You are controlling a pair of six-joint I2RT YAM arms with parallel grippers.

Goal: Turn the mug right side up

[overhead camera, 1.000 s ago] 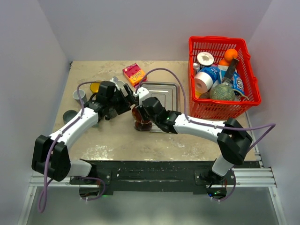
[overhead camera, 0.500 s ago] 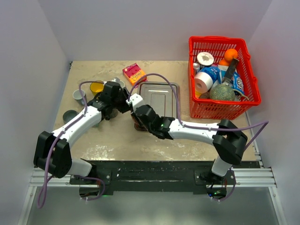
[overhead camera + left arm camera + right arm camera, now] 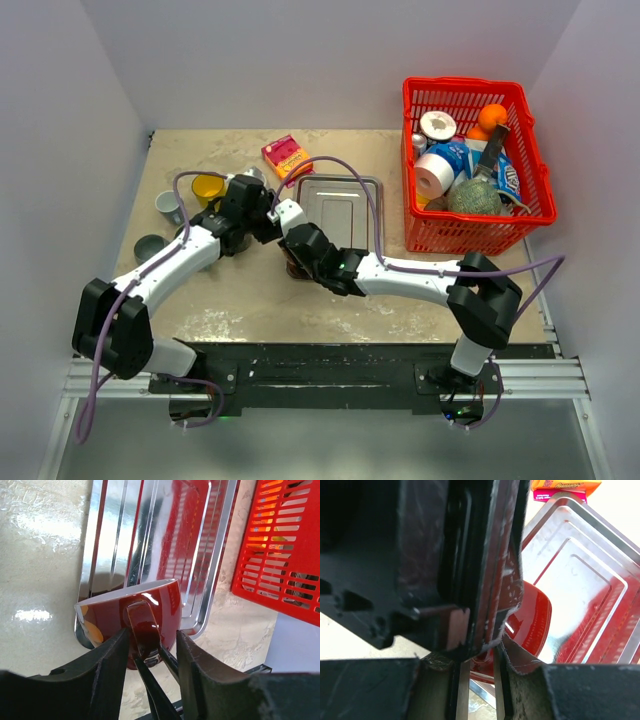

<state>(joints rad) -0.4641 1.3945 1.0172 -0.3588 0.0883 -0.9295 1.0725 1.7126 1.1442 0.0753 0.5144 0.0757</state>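
The dark red mug hangs tilted over the near left corner of the steel tray, its white rim facing up and away. My left gripper is closing on the mug's handle, one black finger on each side. My right gripper is shut on the mug from the other side, and its thin fingers cross under the handle. From above, both grippers meet over the mug and hide most of it.
The steel tray lies mid-table. A red basket full of groceries stands at the right. A pink-orange box lies behind the tray. A yellow cup, a grey cup and a dark lid sit at the left.
My left gripper has partly closed from wide open around the mug's handle. The right arm, holding the mug, has shifted slightly left and toward the near edge.
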